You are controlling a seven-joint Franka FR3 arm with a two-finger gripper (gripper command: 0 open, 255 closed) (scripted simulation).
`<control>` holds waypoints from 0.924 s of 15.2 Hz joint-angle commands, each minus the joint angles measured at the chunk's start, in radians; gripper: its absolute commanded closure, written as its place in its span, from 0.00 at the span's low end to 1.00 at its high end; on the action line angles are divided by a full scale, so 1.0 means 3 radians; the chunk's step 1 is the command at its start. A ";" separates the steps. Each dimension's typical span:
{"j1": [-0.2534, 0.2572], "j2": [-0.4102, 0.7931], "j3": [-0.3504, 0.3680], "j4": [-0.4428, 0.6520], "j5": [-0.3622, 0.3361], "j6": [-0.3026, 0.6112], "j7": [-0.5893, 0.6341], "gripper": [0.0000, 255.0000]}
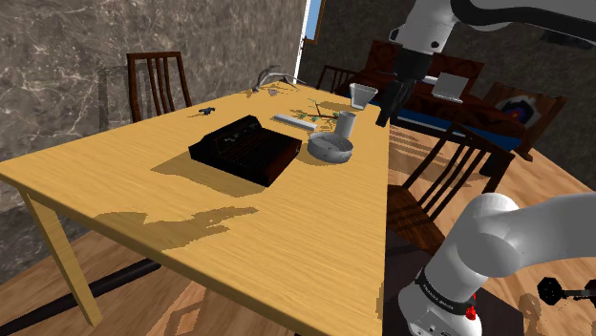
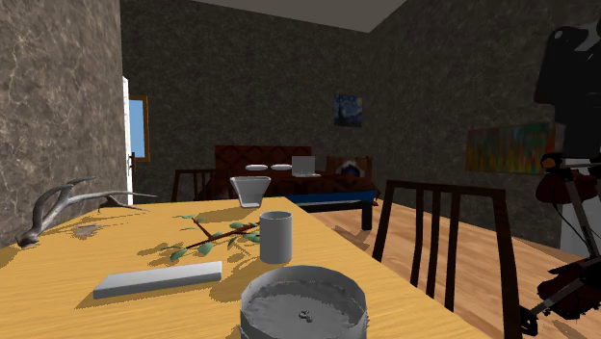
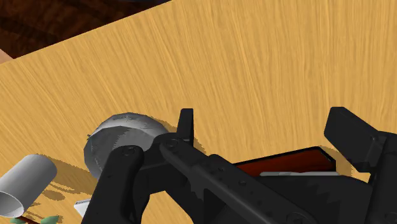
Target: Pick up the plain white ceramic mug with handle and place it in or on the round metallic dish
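Note:
The mug (image 1: 346, 123) is a plain pale grey cylinder, upright on the wooden table, and no handle shows. It also appears in the second exterior view (image 2: 275, 236) and the wrist view (image 3: 25, 182). Right beside it, on the nearer side in the shoulder view, sits the round grey metallic dish (image 1: 329, 147) (image 2: 301, 304) (image 3: 119, 136) with nothing in it. My black gripper (image 1: 386, 116) hangs above the table edge to the shoulder view's right of the mug, apart from it. Its fingers stand open (image 3: 264, 121) over bare wood with nothing between them.
A black box (image 1: 243, 149) lies mid-table. A flared grey cup (image 1: 363, 94), a flat grey slab (image 1: 294, 121), a leafy twig (image 1: 320, 113) and an antler-like piece (image 2: 58, 207) lie around the mug. Wooden chairs (image 1: 441, 181) stand along the table's side.

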 commanded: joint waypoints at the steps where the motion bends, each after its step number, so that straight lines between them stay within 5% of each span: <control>1: 0.0000 0.0000 0.0000 0.0000 0.0000 0.0000 0.0000 0.00; 14: -0.0221 0.1111 -0.0652 0.0428 -0.0285 0.0736 -0.0635 0.00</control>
